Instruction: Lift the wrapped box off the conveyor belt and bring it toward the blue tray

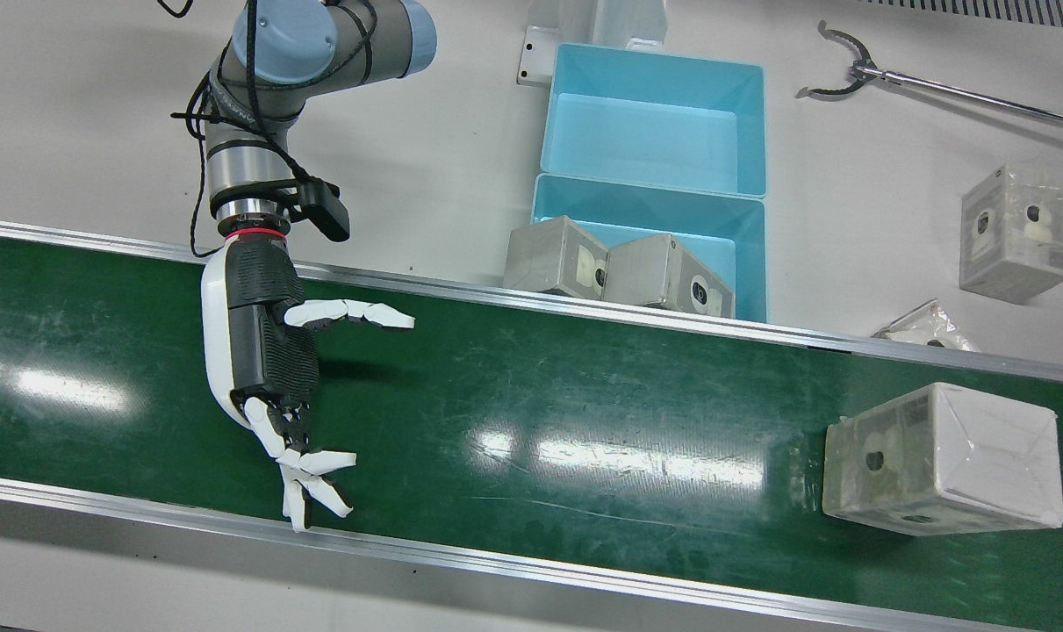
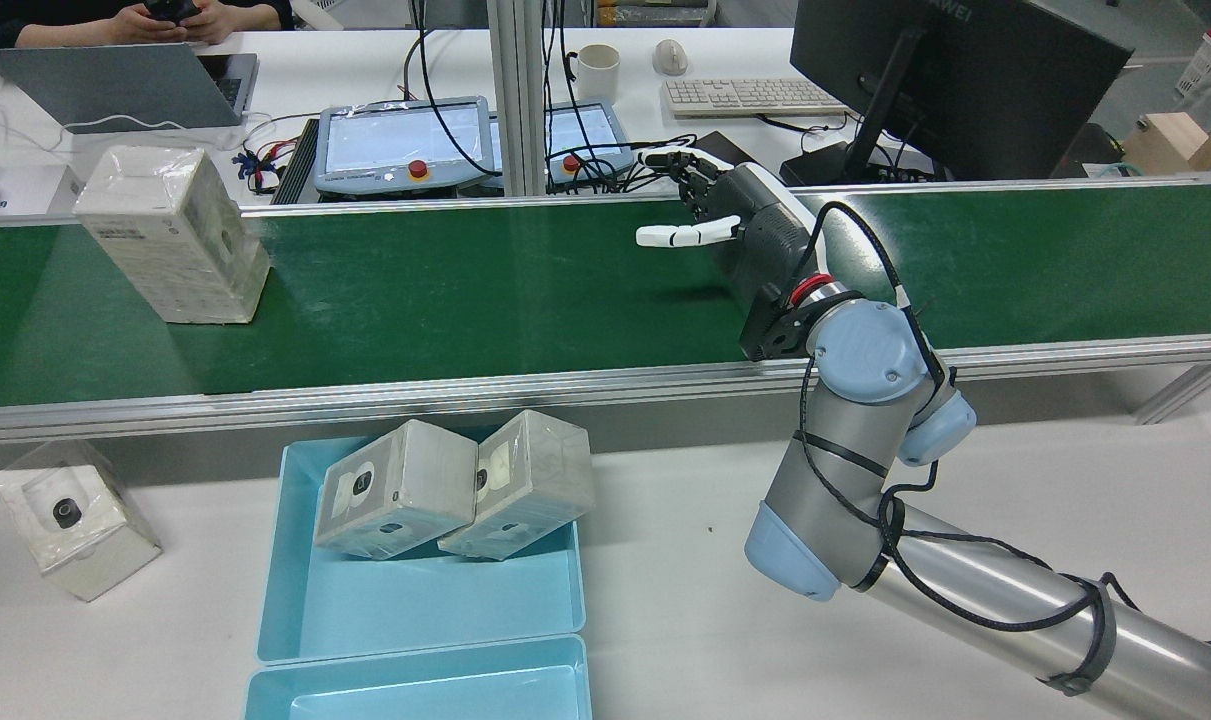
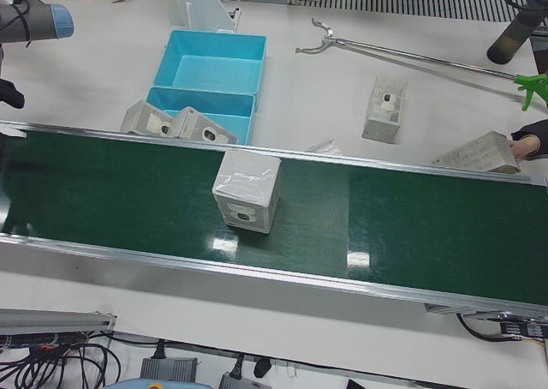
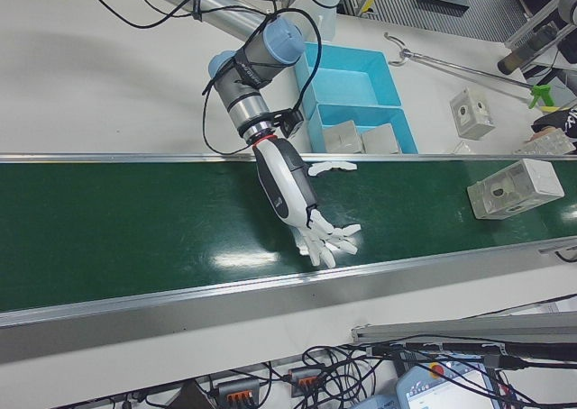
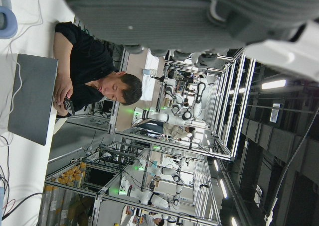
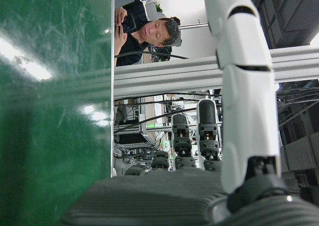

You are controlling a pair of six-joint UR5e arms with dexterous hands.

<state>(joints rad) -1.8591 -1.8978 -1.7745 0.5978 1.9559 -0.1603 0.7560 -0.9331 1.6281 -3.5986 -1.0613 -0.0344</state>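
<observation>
Green conveyor belt (image 1: pixel 531 421): wrapped box (image 1: pixel 944 458), open right hand (image 1: pixel 268 360) apart.

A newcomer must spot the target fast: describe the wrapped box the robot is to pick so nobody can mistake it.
Find the long green conveyor belt. The wrapped box is the only one lying on it, far along from the open right hand. The other boxes sit in the blue tray or on the white table.
</observation>
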